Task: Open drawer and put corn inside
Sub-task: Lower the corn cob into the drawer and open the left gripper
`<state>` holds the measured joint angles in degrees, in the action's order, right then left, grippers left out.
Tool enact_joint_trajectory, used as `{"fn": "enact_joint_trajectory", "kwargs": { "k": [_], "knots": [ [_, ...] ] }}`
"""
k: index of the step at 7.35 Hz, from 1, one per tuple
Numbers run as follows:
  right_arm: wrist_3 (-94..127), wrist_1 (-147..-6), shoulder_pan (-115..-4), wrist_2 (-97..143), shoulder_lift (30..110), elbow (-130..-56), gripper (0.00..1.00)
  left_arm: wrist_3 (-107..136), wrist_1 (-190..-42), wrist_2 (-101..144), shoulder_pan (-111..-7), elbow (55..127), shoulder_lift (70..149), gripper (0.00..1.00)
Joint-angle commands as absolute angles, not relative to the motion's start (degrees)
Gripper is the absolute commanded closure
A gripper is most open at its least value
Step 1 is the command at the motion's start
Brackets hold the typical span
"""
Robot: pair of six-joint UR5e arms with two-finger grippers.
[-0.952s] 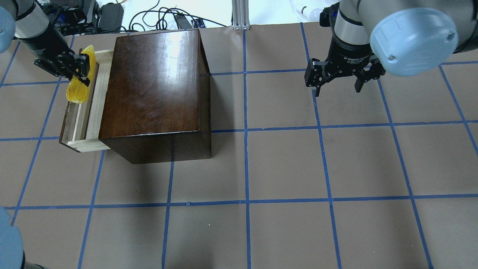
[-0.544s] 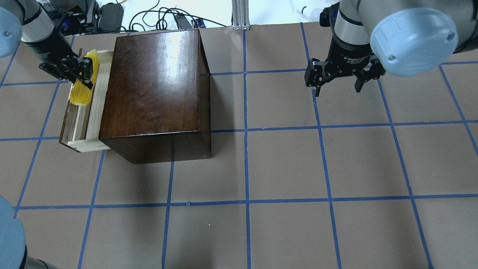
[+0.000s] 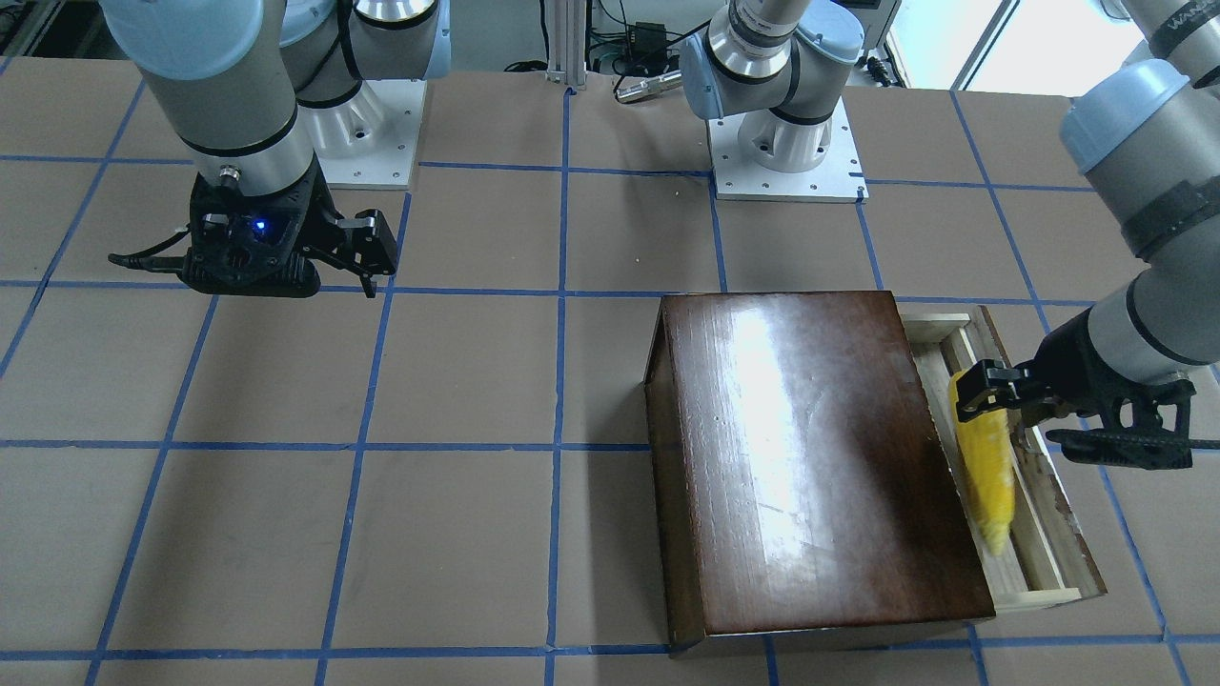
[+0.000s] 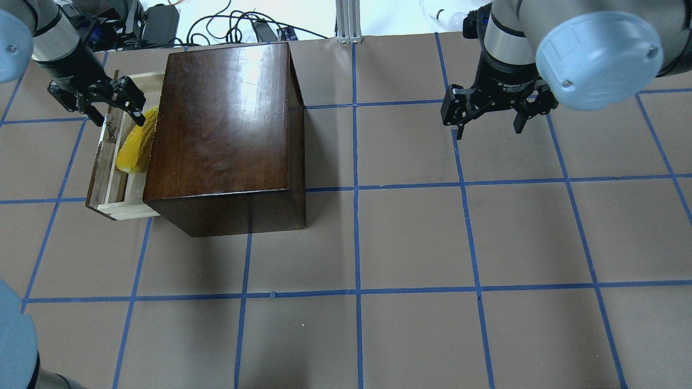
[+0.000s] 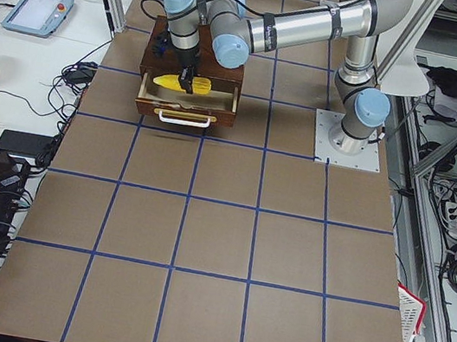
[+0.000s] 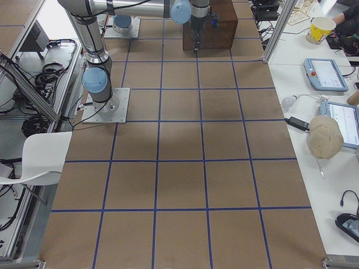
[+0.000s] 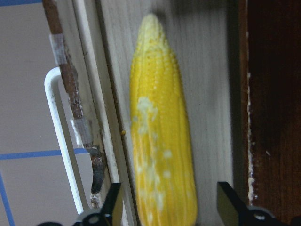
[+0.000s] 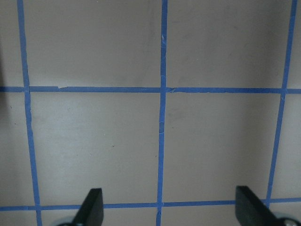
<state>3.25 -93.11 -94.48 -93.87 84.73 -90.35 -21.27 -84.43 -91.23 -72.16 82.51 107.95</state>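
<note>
The drawer stands pulled out on the left of the dark brown box. The yellow corn lies loose in it along its length, close against the box side. It looks blurred in the front view and fills the left wrist view, paler tip pointing away. My left gripper is open and empty just above the corn's thick end; its fingertips flank the corn without touching it. My right gripper is open and empty above bare table at the far right.
The drawer's white handle runs along its scuffed front panel. Cables and electronics lie beyond the table's far edge, beside an aluminium post. The arm bases stand at the robot's side of the table.
My left gripper has opened and let go of the corn, which has dropped into the drawer and slid along it toward the robot. The right arm has not moved.
</note>
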Motion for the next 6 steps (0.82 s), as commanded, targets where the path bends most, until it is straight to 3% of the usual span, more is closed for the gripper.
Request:
{"fn": "enact_joint_trajectory", "kwargs": {
  "k": [1, 6],
  "knots": [
    [3.25, -93.08, -94.48, -93.87, 84.73, -90.35, 0.00, -21.01, -85.07, -91.23, -72.51, 82.01, 106.44, 0.00],
    [3.25, -93.16, -94.48, -93.78, 84.73, -90.35, 0.00, -15.05, -89.30, -91.31, -78.45, 81.21, 99.86, 0.00]
  ]
}}
